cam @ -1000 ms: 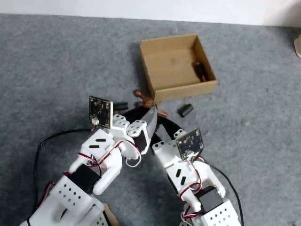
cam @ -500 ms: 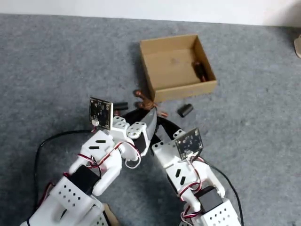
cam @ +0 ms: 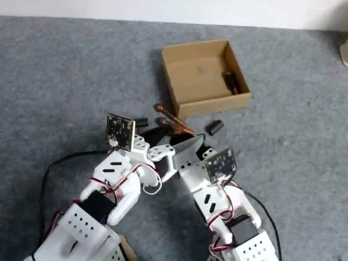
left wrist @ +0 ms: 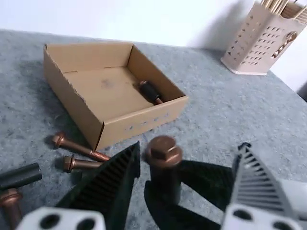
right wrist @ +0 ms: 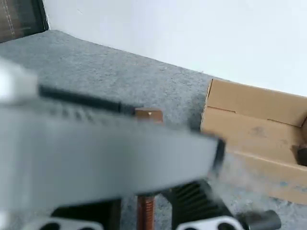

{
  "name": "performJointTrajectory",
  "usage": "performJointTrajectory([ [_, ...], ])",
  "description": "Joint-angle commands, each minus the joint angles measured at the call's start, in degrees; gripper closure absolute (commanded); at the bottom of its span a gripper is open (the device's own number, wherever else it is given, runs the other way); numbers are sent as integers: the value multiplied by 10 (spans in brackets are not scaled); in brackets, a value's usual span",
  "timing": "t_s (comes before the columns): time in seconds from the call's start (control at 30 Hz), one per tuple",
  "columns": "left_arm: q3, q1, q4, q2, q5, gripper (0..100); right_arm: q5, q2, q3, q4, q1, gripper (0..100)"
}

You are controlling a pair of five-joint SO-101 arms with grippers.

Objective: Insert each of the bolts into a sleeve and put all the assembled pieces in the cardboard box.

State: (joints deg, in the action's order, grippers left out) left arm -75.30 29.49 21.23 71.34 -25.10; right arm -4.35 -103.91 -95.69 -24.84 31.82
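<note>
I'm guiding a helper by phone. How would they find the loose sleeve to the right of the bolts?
Find the open cardboard box on the grey carpet. Just outside its front wall, near the middle in the high view, lies a short black sleeve. The other loose sleeve lies left of the copper bolts; this one lies alone on their right.

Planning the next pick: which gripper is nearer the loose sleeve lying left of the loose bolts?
Left. The left gripper is open just right of the sleeve, one jaw towards it in the high view; the right gripper, holding a bolt between those jaws, is farther off.
</note>
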Motion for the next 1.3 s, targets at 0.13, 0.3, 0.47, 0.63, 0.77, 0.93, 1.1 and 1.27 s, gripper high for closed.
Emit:
performJointTrajectory([
  [0.13,4,3,2,11,-6,691,-4,-8,-80,12,-10,994],
  [0.3,5,2,10,11,-6,691,-2,-9,-80,-3,-31,994],
  [0.47,11,2,30,12,-6,691,32,-7,-80,-3,-56,994],
  [0.63,19,0,33,12,-6,692,32,-7,-80,-22,-56,994],
  [0.77,26,-7,30,12,-7,790,32,-9,-80,-32,-56,994],
  [0.93,34,-29,29,12,-7,989,32,-9,-80,-33,-57,994],
  [1.1,34,-53,29,13,-9,960,32,-7,-80,-33,-58,994],
  [1.27,34,-53,29,13,-9,994,32,-5,-80,-33,-96,994],
])
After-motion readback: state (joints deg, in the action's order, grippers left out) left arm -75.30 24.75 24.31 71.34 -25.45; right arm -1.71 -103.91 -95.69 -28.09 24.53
